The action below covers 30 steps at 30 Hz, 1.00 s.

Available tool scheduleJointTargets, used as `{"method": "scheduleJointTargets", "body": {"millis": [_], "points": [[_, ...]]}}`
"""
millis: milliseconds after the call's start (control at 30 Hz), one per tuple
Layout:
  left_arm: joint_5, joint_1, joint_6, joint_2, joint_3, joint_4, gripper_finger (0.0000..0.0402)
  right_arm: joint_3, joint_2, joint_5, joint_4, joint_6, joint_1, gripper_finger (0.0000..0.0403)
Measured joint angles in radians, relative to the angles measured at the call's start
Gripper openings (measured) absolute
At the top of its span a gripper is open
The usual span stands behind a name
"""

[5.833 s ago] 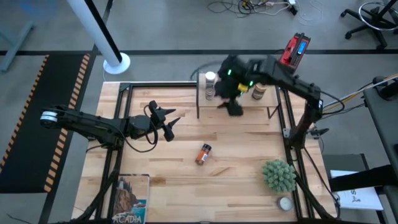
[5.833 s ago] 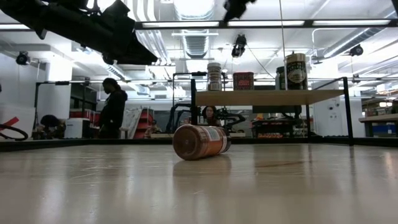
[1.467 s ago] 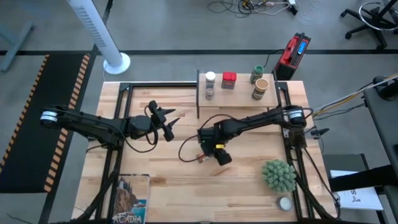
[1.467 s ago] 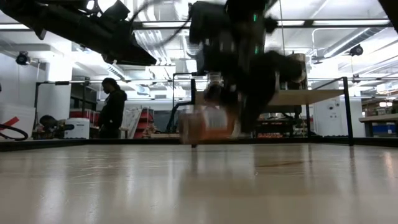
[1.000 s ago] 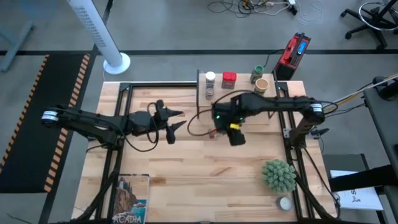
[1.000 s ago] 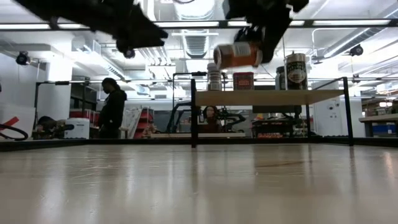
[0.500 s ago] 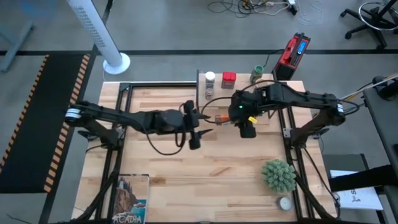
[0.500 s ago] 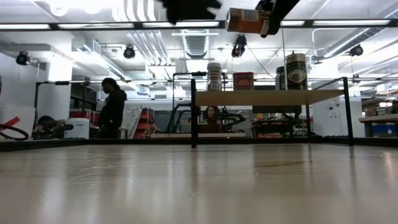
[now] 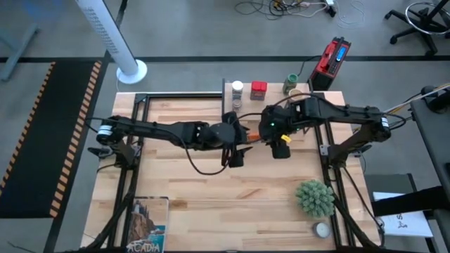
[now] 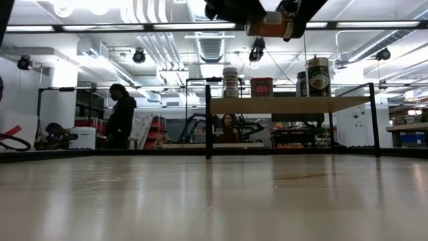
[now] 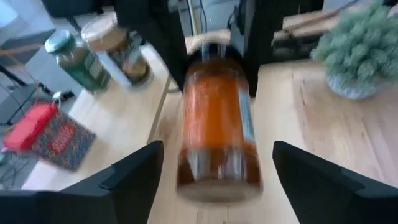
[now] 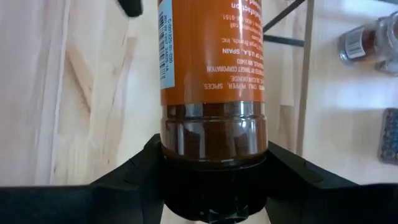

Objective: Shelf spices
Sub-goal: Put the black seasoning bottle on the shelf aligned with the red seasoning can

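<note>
A light wooden table [image 9: 176, 204] filled the centre of the high view. Above its upper middle the right gripper [image 9: 261, 132] clenched the orange spice jar [image 12: 211, 68] by its dark lid, held sideways in the air. The left gripper [image 9: 239, 135] met it with fingers [image 11: 134, 180] spread wide around the jar's base. The shelf [image 9: 271, 104] stood just above them in the frame, carrying four containers.
</note>
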Motion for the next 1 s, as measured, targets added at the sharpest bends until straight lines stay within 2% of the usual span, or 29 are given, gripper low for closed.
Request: {"method": "scheduleJointTargets", "body": {"millis": [200,667,1000], "points": [[0.005,0.009,-0.004,-0.003,0.019,-0.019,0.0299,0.000,0.000,0.010,0.008,0.002,0.029,0.0185],[0.004,0.010,-0.028,-0.004,0.018,-0.080,0.0263,0.000,0.000,0.005,0.074,-0.006,0.035,0.0185],[0.005,0.010,-0.027,-0.004,0.017,-0.084,0.0191,0.000,0.000,0.008,0.086,-0.015,0.037,0.0191]]}}
